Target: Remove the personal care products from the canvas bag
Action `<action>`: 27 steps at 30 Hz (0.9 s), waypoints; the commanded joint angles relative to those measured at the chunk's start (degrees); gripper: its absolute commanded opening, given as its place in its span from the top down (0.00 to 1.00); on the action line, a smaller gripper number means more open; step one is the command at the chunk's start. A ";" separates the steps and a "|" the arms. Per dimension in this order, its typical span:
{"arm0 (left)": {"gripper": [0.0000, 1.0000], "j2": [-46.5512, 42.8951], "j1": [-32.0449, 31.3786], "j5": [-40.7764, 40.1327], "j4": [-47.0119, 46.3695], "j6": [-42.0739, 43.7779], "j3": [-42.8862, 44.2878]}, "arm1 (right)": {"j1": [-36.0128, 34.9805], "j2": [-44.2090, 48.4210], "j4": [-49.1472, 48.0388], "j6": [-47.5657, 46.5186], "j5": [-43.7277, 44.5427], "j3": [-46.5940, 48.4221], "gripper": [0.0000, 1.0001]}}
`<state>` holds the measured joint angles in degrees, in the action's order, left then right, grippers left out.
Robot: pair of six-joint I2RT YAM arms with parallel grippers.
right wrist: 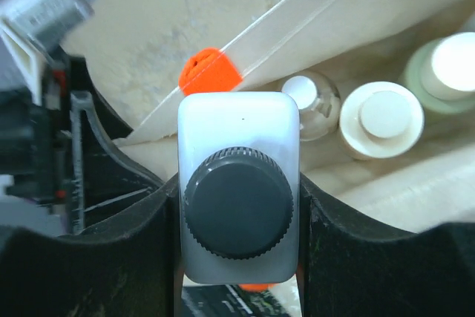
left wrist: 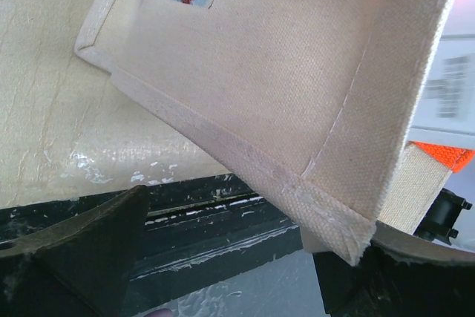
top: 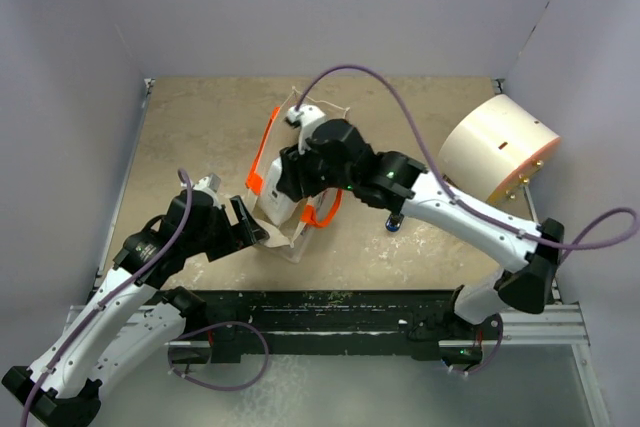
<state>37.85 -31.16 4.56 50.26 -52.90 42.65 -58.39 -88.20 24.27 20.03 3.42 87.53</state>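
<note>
The canvas bag (top: 272, 209) stands at mid table with orange handles. My right gripper (top: 296, 179) is rising above its mouth. In the right wrist view the right gripper (right wrist: 239, 206) is shut on a white squarish bottle with a dark cap (right wrist: 237, 191), a finger on each side. Inside the bag (right wrist: 312, 5) stand a silver-capped bottle (right wrist: 308, 98), a cream-capped bottle (right wrist: 381, 118) and a third bottle with a cream cap (right wrist: 445, 68). My left gripper (top: 250, 229) is open at the bag's near corner. In the left wrist view the bag's corner (left wrist: 326, 213) lies against the right finger of my left gripper (left wrist: 230, 257).
A big cream cylinder (top: 497, 147) lies at the right back. A small blue object (top: 395, 222) lies under my right forearm. A black rail (top: 330, 312) runs along the near edge. Grey walls close the table on three sides.
</note>
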 commanded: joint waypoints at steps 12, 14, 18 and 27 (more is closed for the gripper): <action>0.13 0.00 0.13 -0.87 2.21 1.39 0.65 | 21.44 26.88 -17.75 34.27 -12.99 -7.44 1.00; 0.13 -0.07 0.13 -0.87 2.22 1.40 0.69 | 24.31 28.93 -16.99 35.39 -13.21 -6.62 1.00; 0.13 -0.07 0.13 -0.87 2.21 1.40 0.73 | 26.97 32.21 -11.98 32.76 -7.51 -4.53 1.00; 0.13 -0.08 0.13 -0.69 2.08 1.55 0.64 | 27.03 34.74 -1.84 4.65 22.47 -7.78 1.00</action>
<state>37.85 -31.16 4.51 50.26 -52.88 42.65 -31.51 -54.96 28.53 39.13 10.33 79.94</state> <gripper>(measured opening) 0.870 0.518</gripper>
